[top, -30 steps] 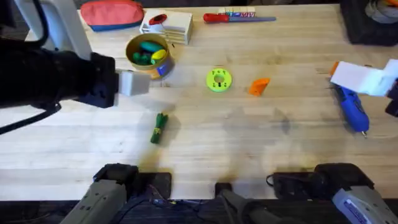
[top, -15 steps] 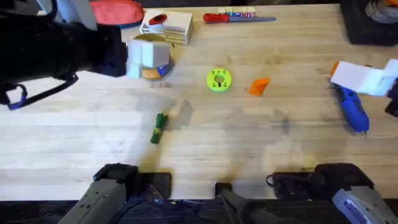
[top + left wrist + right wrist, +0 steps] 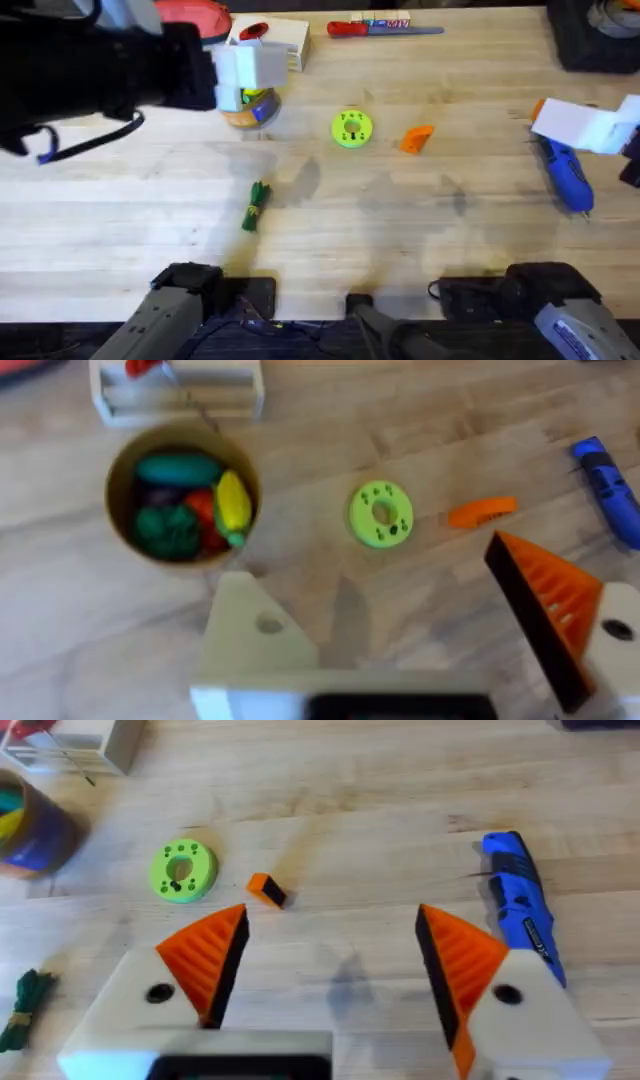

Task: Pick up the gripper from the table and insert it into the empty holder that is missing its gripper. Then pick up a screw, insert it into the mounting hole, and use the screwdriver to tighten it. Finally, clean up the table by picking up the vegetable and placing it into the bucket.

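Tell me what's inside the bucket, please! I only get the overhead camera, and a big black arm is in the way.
Observer: The left wrist view looks right into the bucket. It holds toys: green ones, a red one and a yellow one.
Operator: Does the left pincer have both its orange bits?
Observer: No. One finger is a bare white holder with a small hole. The other carries a ribbed orange pad.
Operator: And the other arm?
Observer: The right pincer has an orange pad on each finger. It stands open above the table, with the blue screwdriver beside it.
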You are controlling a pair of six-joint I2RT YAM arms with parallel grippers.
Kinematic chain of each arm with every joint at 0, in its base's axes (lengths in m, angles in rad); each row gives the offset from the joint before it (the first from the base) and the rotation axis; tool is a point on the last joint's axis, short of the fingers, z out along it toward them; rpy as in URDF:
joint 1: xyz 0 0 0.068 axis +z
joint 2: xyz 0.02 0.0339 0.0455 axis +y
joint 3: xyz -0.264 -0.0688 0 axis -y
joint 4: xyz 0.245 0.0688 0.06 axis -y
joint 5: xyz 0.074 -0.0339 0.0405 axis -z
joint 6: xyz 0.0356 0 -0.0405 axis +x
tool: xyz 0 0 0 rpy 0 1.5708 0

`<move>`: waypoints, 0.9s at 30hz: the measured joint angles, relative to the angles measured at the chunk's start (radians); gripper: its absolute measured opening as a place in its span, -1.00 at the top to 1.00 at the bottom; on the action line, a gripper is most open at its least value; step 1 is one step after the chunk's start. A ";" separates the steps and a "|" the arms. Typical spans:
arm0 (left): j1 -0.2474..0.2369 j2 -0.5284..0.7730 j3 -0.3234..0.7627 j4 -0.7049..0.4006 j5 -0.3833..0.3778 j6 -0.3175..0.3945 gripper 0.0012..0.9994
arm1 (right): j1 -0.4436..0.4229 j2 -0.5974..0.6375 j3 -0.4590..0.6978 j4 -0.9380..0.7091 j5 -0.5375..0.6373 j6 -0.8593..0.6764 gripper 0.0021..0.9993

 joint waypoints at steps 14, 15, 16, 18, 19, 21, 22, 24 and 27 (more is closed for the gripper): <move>-0.300 -0.429 -0.708 0.761 0.051 0.114 -0.98 | 0.000 0.000 0.000 0.000 0.000 0.000 -0.99; -0.316 -0.477 -0.753 0.778 0.051 0.113 -0.98 | 0.000 0.000 0.000 0.000 0.000 0.000 -0.99; -0.332 -0.527 -0.798 0.791 0.052 0.109 -0.98 | 0.000 0.000 0.000 0.000 0.000 0.000 -0.99; -0.353 -0.621 -0.877 0.798 0.052 0.098 -0.98 | 0.000 0.000 0.000 0.000 0.000 0.000 -0.98; -0.362 -0.666 -0.912 0.798 0.052 0.093 -0.97 | 0.000 0.000 0.000 0.000 0.000 0.000 -0.99; -0.373 -0.741 -0.969 0.797 0.052 0.086 -0.97 | 0.000 0.000 0.000 0.000 0.000 0.000 -0.99; -0.377 -0.778 -0.994 0.798 0.052 0.079 -0.97 | 0.000 0.000 0.000 0.000 0.000 0.000 -0.99; -0.379 -0.837 -1.035 0.800 0.054 0.061 -0.98 | 0.000 0.000 0.000 0.000 0.000 0.000 -0.98; -0.379 -0.900 -1.087 0.802 0.062 0.032 -0.97 | 0.000 0.000 0.000 0.000 0.000 0.000 -0.98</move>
